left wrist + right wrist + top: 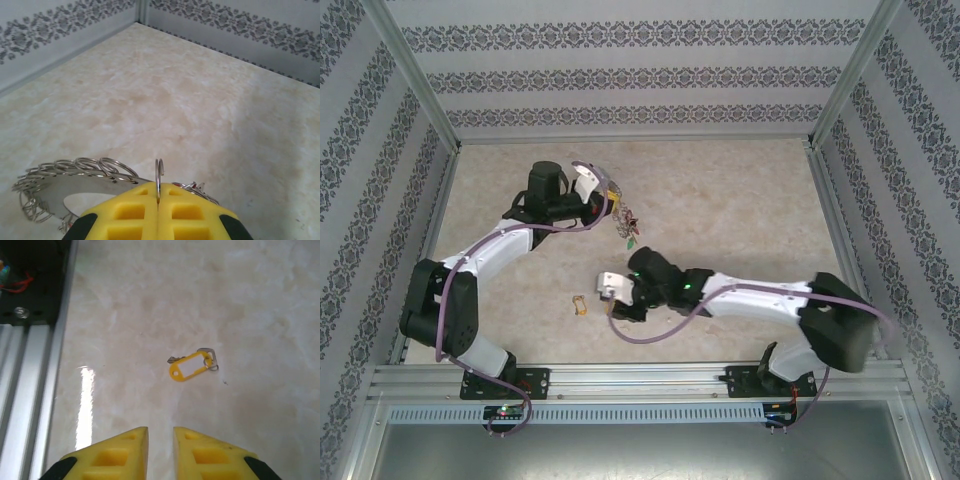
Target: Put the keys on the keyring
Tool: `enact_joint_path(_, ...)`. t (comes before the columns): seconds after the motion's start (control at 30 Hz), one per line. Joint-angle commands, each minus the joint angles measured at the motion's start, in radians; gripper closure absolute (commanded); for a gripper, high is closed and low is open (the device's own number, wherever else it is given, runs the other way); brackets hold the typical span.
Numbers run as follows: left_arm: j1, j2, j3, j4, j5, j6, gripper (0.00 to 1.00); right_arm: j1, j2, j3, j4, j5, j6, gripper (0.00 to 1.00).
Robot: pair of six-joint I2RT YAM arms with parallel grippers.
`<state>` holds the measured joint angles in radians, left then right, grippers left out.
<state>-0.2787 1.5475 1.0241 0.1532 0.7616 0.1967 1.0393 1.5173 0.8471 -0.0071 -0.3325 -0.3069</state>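
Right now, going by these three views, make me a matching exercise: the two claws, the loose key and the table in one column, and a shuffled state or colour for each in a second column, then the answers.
Column one
1. left claw
2. right claw
3. yellow-tagged key
4. table top

Column two
A. pale beige, marbled
B. lying flat, apart from both claws
C. shut on the wire of the keyring
D. fingers slightly apart, nothing between them

Pairs: 1-C, 2-D, 3-B, 4-A
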Motion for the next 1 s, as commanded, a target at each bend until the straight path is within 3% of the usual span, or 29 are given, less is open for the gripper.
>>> enact_joint_path(0.0,0.044,-0.003,0.045,0.075,-0.011,-0.030,1.00,0.025,0.137,0.141,0.049,0.133,0.159,0.78)
enact_joint_path(0.1,0.078,-0.006,0.052,0.059,-0.010,-0.025,1.00,0.008,0.264,0.252,0.029,0.102,0.374,0.75)
enact_joint_path(0.3,0.132,-0.010,0.051,0.052,-0.027,-0.019,1.00,0.040,0.402,0.375,-0.016,0.091,0.547,0.72)
enact_joint_path(0.5,0.153,-0.032,0.044,0.039,-0.051,-0.016,1.00,0.066,0.501,0.496,-0.144,0.158,0.533,0.71)
enact_joint_path(0.97,0.156,-0.097,0.025,-0.005,0.000,-0.008,1.00,0.072,0.569,0.506,-0.241,0.249,0.383,0.72)
